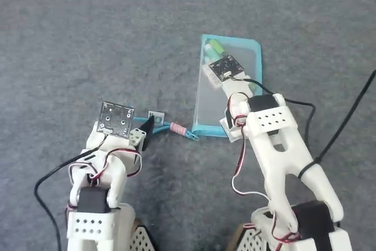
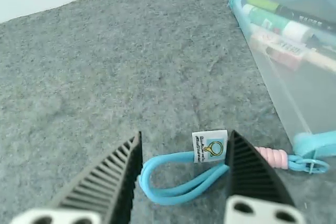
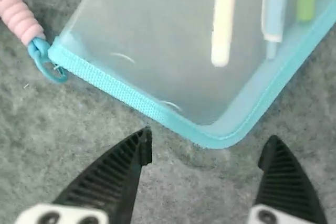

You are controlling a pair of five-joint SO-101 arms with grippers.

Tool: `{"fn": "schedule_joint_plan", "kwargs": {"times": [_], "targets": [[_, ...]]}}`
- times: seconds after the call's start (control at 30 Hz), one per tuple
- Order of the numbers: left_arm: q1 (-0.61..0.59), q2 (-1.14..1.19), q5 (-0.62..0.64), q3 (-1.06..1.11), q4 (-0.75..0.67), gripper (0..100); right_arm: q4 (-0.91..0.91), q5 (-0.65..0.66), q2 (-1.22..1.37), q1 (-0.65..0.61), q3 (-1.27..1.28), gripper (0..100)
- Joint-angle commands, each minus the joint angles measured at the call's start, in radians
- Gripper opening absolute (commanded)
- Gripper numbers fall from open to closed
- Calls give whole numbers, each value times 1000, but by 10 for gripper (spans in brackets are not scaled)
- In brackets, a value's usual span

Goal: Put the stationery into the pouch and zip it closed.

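Closing the zip counts as the step in hand, judging by the stationery point(image 1: 214, 48) already inside the pouch point(image 1: 211, 104), which lies flat on the mat point(image 1: 88, 45). Note the left gripper point(image 2: 185, 140) with fingers spread, straddling the blue loop point(image 2: 173, 182) and clamping nothing, the tag point(image 2: 210, 145) just beside one finger. Note the right gripper point(image 3: 210, 137) likewise spread, poised over the near corner of the pouch and holding nothing. Locate the ring point(image 3: 50, 66) at the corner of the pouch, joined to the loop through the pink bead point(image 2: 273, 156). Cannot tell from these views whether the slider is fully home, so treat closure as unconfirmed. Lower the left gripper until both fingers bracket both strands of the loop, then clamp close to the bead, not at the far bend, to limit slack and twist. Avoid pinching the tag alone, since a thin tag is likely to slip. Before pulling, bring the right gripper down onto the pouch corner and pin or pinch the edge, clear of the zip tape, to stop the light pouch from sliding on the mat. Pull low and in line with the zip tape; expect a sideways or upward pull to drag the pouch instead. Stop on firm resistance and check the ring against the corner.
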Motion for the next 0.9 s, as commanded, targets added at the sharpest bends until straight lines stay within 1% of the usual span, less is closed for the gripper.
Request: {"fn": "schedule_joint_plan", "kwargs": {"times": [0.0, 0.1, 0.17, 0.2, 0.33, 0.43, 0.6, 0.77, 0.87], "targets": [[-3, -8, 28, -27, -31, 246, 10, -15, -110, -1, -23, 186], [-5, -8, 94, -58, -5, 247, 41, -37, -219, 1, 12, 62], [-5, -8, 106, -77, 15, 248, 41, -48, -311, 5, 64, 13], [-5, -8, 107, -77, 17, 248, 28, -49, -360, 19, 98, 6], [-5, -8, 107, -79, 14, 249, -76, -55, -565, 104, 265, 16], [-5, -8, 107, -81, 14, 249, -128, -49, -705, 133, 404, 16], [-3, -9, 109, -81, -11, 250, -125, -34, -895, 136, 571, 17], [-3, -9, 109, -77, -40, 250, -73, 94, -1040, 137, 689, 17], [-3, -18, 109, -79, -38, 250, -51, 106, -1116, 137, 746, 17]]}}
